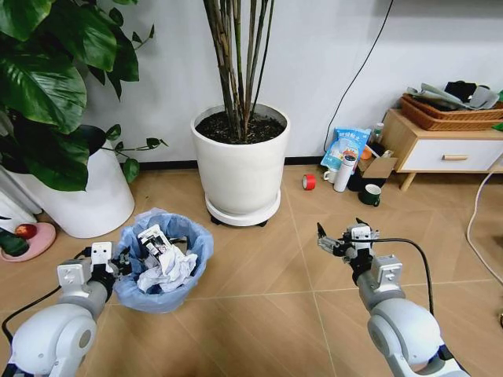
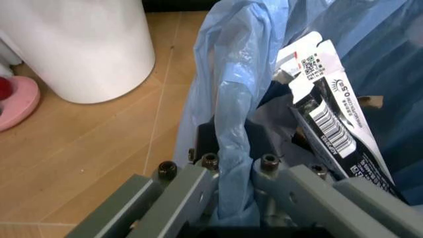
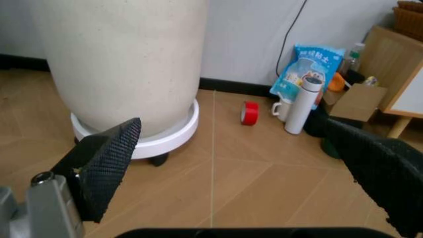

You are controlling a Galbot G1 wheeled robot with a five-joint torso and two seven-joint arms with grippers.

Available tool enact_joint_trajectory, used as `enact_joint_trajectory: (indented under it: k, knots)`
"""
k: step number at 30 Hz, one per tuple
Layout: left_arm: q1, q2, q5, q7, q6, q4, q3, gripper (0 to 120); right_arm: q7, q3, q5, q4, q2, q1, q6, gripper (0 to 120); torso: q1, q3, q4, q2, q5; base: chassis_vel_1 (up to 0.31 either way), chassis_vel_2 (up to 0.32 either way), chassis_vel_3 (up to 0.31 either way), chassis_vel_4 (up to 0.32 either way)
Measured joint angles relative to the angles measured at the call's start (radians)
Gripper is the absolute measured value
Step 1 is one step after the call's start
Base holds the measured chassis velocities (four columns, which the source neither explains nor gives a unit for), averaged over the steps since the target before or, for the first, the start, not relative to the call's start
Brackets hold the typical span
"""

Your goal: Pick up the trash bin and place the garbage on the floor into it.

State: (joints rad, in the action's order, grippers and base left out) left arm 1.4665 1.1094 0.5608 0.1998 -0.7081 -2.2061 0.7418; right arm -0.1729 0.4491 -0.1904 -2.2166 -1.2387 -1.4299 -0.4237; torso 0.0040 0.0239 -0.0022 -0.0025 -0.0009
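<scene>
The head view looks forward and down from high on the robot, over both arms to the floor [image 1: 259, 306] and the wall behind, from some distance. The left wrist view sits very close to the trash bin [image 2: 231, 124], looking along the left gripper [image 2: 233, 166] at the blue bag on its rim. It shares with the head view the bin and the white pot [image 2: 79, 44] beside it. The right wrist view is low near the floor, looking between the open fingers [image 3: 106, 163] toward the wall. It shares with the head view the middle plant pot [image 3: 126, 64], the red tape roll [image 3: 250, 113] and the white bottle [image 3: 301, 106].
</scene>
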Motion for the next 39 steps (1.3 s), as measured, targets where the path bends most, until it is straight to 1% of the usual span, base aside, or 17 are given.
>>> enact_joint_trajectory:
  k: [14,25,39]
  knots:
    - [-0.015,-0.007,0.009,-0.002,0.001,0.012,-0.004,0,0.003,-0.019,0.025,0.006,-0.014,-0.008,0.008,100,0.0,0.0,0.0,0.0,0.0,0.1,0.101,-0.105,-0.096]
    - [-0.017,0.003,0.006,-0.002,0.001,0.014,-0.005,0,0.004,-0.028,0.026,0.01,0.003,-0.004,0.01,100,0.0,0.0,0.0001,0.0,-0.0001,0.129,0.124,-0.126,-0.13]
    - [0.001,0.006,0.003,-0.001,0.002,-0.015,0.006,0,0.005,-0.047,0.035,-0.002,0.004,-0.02,0.01,100,0.0,0.0,-0.0002,0.0,0.0,0.135,0.125,-0.122,-0.129]
